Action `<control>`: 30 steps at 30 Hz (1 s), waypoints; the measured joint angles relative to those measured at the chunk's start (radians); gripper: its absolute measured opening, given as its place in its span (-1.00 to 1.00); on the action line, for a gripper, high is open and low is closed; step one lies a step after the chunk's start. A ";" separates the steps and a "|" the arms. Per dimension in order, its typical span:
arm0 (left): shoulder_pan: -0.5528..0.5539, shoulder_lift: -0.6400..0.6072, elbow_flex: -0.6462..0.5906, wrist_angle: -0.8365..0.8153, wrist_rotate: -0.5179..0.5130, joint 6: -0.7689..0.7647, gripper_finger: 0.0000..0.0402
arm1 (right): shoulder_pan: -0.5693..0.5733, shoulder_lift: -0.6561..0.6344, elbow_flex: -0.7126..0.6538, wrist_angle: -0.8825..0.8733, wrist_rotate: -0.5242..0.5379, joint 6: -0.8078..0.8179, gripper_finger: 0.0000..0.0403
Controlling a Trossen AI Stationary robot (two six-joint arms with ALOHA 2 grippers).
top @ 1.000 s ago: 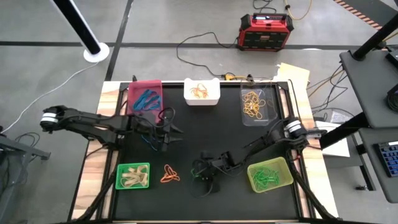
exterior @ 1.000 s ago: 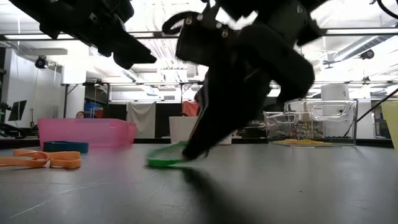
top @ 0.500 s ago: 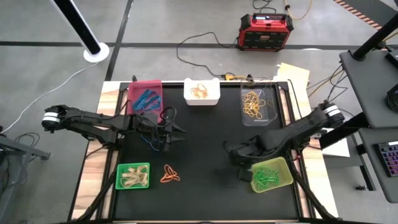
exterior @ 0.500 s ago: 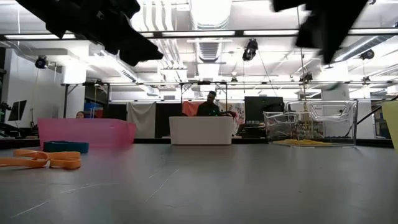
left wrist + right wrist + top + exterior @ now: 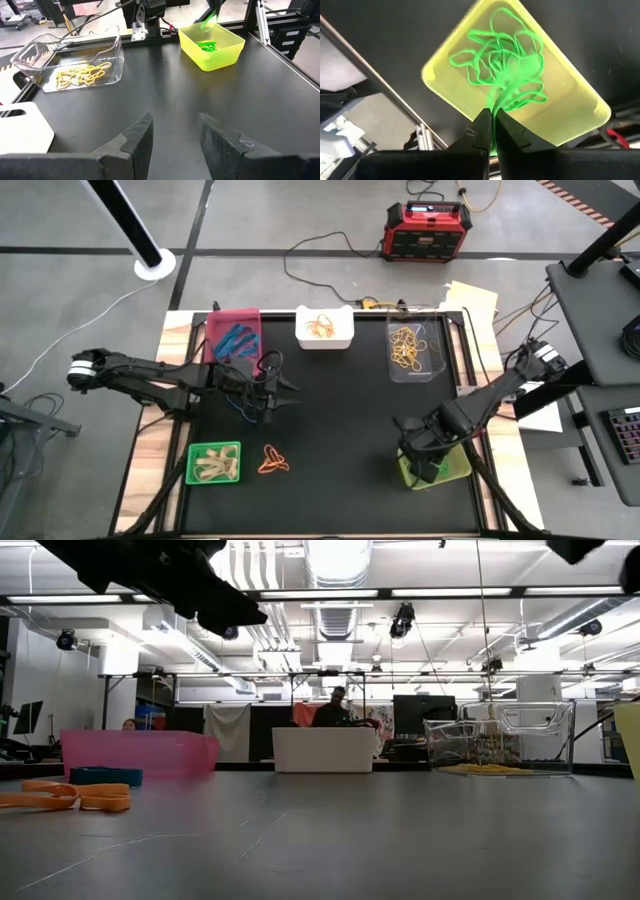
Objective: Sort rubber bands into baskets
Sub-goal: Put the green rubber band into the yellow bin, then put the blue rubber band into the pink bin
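Note:
My right gripper [image 5: 493,120] is above the translucent yellow-green basket [image 5: 450,470] at the table's near right, shut on a green rubber band [image 5: 501,97]. Several green bands [image 5: 495,55] lie in that basket. My left gripper [image 5: 286,394] hovers left of the table's middle, open and empty, as the left wrist view [image 5: 175,135] shows. An orange band [image 5: 273,460] lies flat on the table beside the bright green basket [image 5: 214,463], and it also shows in the low view [image 5: 65,798]. My right gripper pinches the green rubber band between its two fingertips [image 5: 485,125], at the band's upper end [image 5: 495,109]. The fingers point down from above. The band hangs below them over the yellow-green basket; whether its lower end touches the bands inside, I cannot tell.
The magenta-pink basket [image 5: 234,335] with blue bands, the white basket [image 5: 325,328] with orange bands and the clear basket [image 5: 412,348] with yellow bands stand along the far edge. The bright green basket holds tan bands. A red-and-black box [image 5: 425,230] stands on the floor beyond.
My right gripper has gone up from the table's near middle and toward the right edge, to above the yellow-green basket. The green band, which lay on the table in its hold, is lifted clear and carried along.

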 joint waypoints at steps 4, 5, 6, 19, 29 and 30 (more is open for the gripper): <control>0.000 0.000 0.000 0.000 -0.001 0.000 -0.31 | 0.022 0.000 -0.052 -0.015 0.012 0.085 -0.95; 0.000 0.000 0.000 0.000 -0.001 0.000 -0.31 | 0.022 0.000 -0.066 -0.020 0.007 0.104 -0.95; 0.000 0.000 0.000 0.000 -0.001 -0.001 -0.31 | 0.022 0.000 -0.078 -0.022 0.001 0.112 -0.93; 0.000 -0.001 0.000 -0.009 -0.002 -0.023 -0.31 | 0.015 0.000 -0.136 0.001 0.010 0.115 -0.33; 0.000 -0.006 0.036 -0.228 -0.001 -0.043 -0.31 | -0.126 -0.001 -0.134 0.551 0.502 -0.439 -0.21; 0.000 -0.006 0.058 -0.300 -0.001 -0.051 -0.31 | -0.146 -0.001 -0.142 0.612 0.523 -0.535 -0.22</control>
